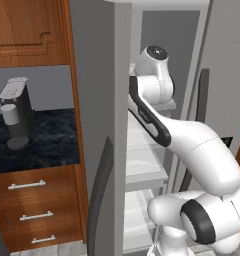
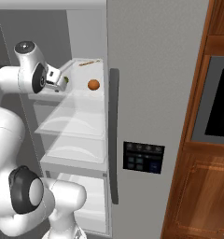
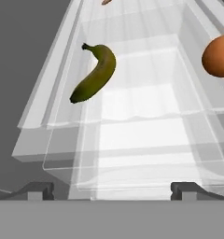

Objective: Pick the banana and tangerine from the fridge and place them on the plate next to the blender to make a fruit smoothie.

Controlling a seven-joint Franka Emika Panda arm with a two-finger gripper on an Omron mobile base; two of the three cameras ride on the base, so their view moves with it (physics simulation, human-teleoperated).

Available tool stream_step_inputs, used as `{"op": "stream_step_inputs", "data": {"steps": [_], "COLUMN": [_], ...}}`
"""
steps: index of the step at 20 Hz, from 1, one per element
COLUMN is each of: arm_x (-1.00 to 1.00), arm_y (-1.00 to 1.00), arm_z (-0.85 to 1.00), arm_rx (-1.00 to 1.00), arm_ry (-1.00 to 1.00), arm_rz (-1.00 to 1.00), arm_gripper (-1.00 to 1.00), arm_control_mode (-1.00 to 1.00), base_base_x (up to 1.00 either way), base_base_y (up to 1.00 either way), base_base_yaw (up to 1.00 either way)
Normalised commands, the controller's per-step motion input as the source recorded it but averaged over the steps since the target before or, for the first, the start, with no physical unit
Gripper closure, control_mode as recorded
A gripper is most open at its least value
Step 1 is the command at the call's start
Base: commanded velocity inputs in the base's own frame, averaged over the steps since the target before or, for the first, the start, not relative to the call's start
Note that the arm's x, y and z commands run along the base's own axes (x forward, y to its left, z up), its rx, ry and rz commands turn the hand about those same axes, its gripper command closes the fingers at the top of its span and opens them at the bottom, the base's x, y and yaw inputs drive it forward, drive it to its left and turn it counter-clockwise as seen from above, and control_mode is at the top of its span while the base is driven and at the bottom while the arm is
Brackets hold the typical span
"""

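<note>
Here, a white robot arm reaches into an open fridge (image 2: 156,93), its gripper (image 3: 113,189) held near the front edge of an upper shelf (image 3: 142,107) with the two dark fingertips (image 3: 39,190) spread wide and nothing between them. On that clear shelf lies the banana (image 3: 94,73), dark greenish-yellow and curved, to the left and a little beyond the gripper, stem end pointing away. The tangerine (image 3: 220,56), a small orange ball, sits on the same shelf toward the right, well apart from the banana. The step in hand looks like the approach to the banana. To do it well, the gripper would probably need to shift left and forward, turn so the fingers straddle the fruit across its narrow middle, and close gently so the fruit does not roll or slip on the smooth shelf. The shelf is glassy and lipped, with more clear shelves below it. Outside the fridge, to the left, a black-grey coffee machine (image 1: 15,112) stands on a dark counter (image 1: 47,145) above wooden drawers (image 1: 34,210); to the right are wooden cabinets (image 2: 202,196).
</note>
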Motion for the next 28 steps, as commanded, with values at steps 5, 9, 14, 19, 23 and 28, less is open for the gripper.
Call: {"op": "stream_step_inputs", "data": {"steps": [5, 9, 14, 19, 23, 28], "arm_x": [0.27, 0.34, 0.43, 0.38, 0.33, 0.3], "arm_y": [0.19, 0.09, 0.02, 0.0, 0.08, 0.16], "arm_z": [-0.01, -0.08, -0.15, -0.11, -0.01, 0.0], "arm_rx": [0.0, 0.0, 0.0, 0.0, 0.0, 0.0], "arm_ry": [0.01, 0.01, 0.03, 0.07, 0.09, 0.09], "arm_rz": [0.0, 0.0, 0.0, 0.0, 0.0, -0.01], "arm_gripper": [-1.0, -1.0, -1.0, -1.0, -1.0, -1.0], "arm_control_mode": [-1.0, -1.0, -1.0, -1.0, -1.0, -1.0], "base_base_x": [0.0, 0.0, 0.0, 0.0, 0.0, 0.0], "base_base_y": [0.0, 0.0, 0.0, 0.0, 0.0, 0.0], "base_base_yaw": [0.0, 0.0, 0.0, 0.0, 0.0, 0.0]}}
